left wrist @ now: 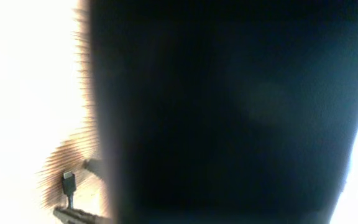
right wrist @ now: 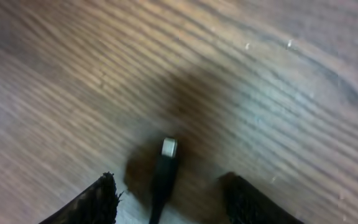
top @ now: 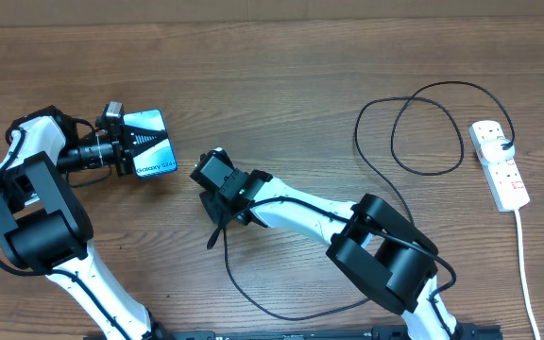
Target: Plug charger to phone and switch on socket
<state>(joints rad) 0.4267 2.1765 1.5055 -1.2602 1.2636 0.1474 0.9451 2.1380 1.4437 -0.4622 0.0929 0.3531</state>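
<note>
The phone, its blue screen lit, sits tilted in my left gripper, which is shut on its left edge. In the left wrist view the phone is a dark mass filling most of the frame. The charger loops across the table from the socket, where its plug sits, to my right gripper. Its connector tip points forward between the open fingers of the right gripper, with a gap on each side. The tip also shows beside the phone.
The socket's white cord runs down the right side to the near edge. Charger cable slack curves along the table in front of the right arm's base. The table is bare wood.
</note>
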